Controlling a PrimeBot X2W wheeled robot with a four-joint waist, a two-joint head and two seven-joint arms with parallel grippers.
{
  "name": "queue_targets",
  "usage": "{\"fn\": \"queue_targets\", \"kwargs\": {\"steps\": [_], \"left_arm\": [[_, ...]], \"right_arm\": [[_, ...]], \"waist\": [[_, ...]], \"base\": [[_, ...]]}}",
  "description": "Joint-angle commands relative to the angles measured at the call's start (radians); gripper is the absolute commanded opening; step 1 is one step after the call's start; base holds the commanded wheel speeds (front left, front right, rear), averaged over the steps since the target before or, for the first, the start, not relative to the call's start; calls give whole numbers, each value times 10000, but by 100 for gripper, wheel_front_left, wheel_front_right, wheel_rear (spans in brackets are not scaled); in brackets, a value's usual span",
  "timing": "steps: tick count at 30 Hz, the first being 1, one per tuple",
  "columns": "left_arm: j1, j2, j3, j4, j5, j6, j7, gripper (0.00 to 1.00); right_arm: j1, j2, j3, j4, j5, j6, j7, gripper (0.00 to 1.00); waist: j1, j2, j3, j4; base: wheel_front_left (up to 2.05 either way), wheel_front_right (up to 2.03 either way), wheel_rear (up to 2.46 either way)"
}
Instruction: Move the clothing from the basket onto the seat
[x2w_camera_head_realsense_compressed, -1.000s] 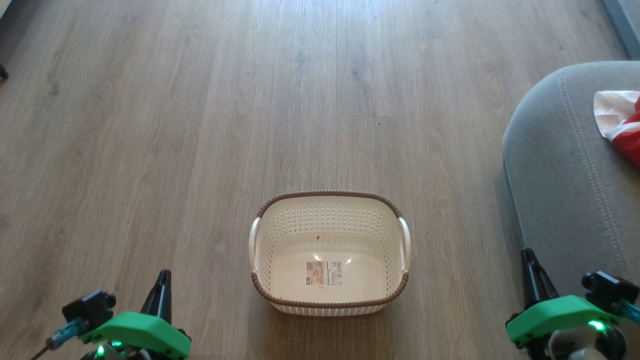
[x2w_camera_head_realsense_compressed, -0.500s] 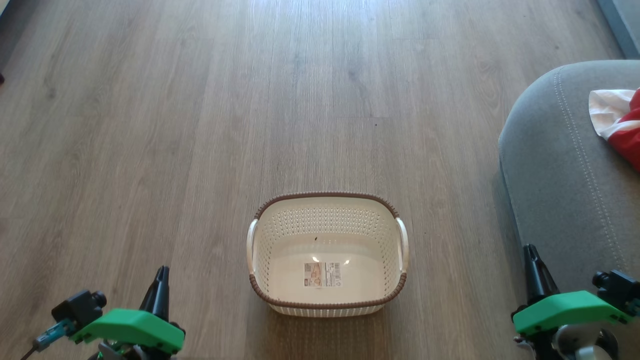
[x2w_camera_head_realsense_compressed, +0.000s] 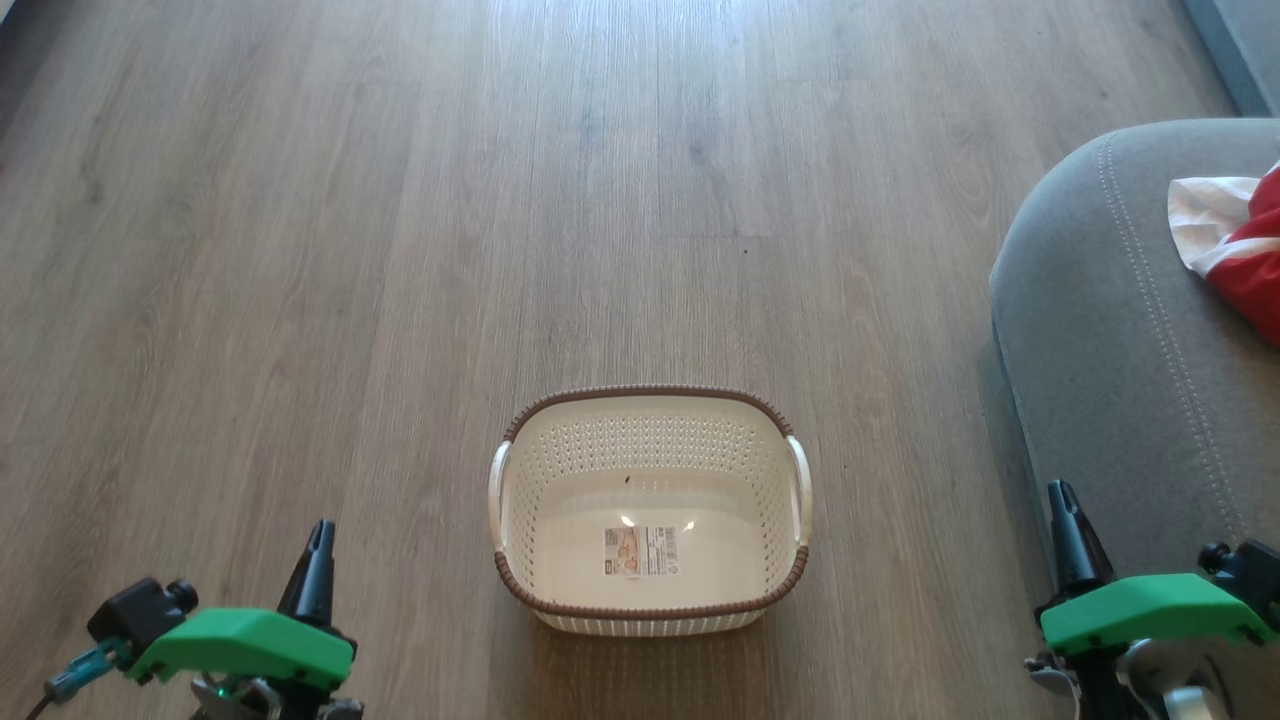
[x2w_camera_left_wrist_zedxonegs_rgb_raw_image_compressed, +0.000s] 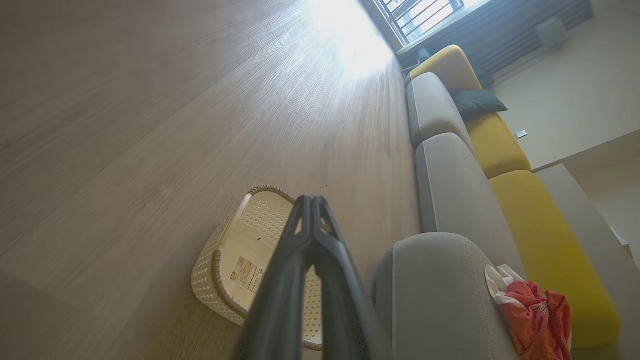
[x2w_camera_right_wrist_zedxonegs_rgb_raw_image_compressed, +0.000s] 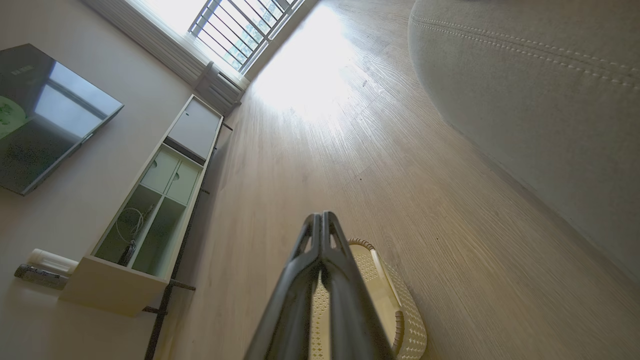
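Flanking the laundry basket on open floor, left gripper and right gripper are sitting pinched together, gripping nothing; the seat edge is bordering the frame's right.

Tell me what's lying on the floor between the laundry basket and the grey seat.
Nothing. The head view shows a bare strip of wooden floor between the laundry basket and the grey seat.
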Motion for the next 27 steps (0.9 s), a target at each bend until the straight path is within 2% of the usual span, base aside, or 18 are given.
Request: {"fn": "queue_targets", "kwargs": {"steps": [1,27], "left_arm": [[-555,21,282,-377,-274,-112,72,0],[-723,-197,778,-610,-2752,-361,791,0]], "right_arm": [[-513,-89,66,-403,341,0,89,0],[-708,-106,71,-612,3478,-1,807,0]], "waist": [[0,0,-4,-10],[0,0,-63,-179]], "base": [[0,0,0],[0,0,0]]}}
